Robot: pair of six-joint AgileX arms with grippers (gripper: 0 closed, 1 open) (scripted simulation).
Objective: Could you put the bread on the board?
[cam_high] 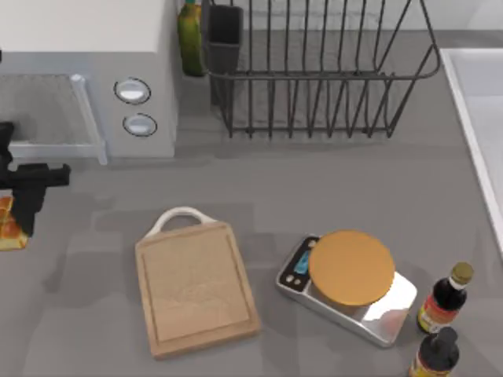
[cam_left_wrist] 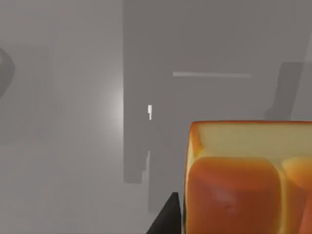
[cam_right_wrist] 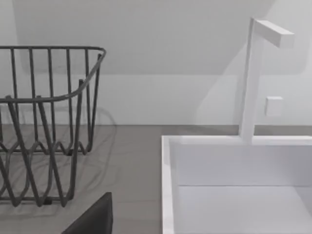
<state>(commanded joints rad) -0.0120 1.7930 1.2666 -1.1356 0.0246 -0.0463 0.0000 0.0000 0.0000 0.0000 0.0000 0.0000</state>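
The bread [cam_left_wrist: 243,185] is a glossy golden-orange block of rolls. It sits close under my left wrist camera, with one dark finger [cam_left_wrist: 168,219] against its side. In the top view the bread [cam_high: 6,228] peeks in at the table's far left edge, under my left gripper [cam_high: 17,220], which is shut on it. The board [cam_high: 196,287], light wood with a white loop handle, lies flat at the front middle, well to the right of the bread. My right gripper [cam_right_wrist: 92,219] is parked by the sink, and a dark part of it shows.
A grey appliance with two dials [cam_high: 134,102] stands at the back left. A green bottle [cam_high: 189,39] and a wire dish rack [cam_high: 314,71] are behind the board. A scale with a round orange disc [cam_high: 350,267] and two dark bottles [cam_high: 446,298] stand at the front right, the sink [cam_right_wrist: 234,185] at the far right.
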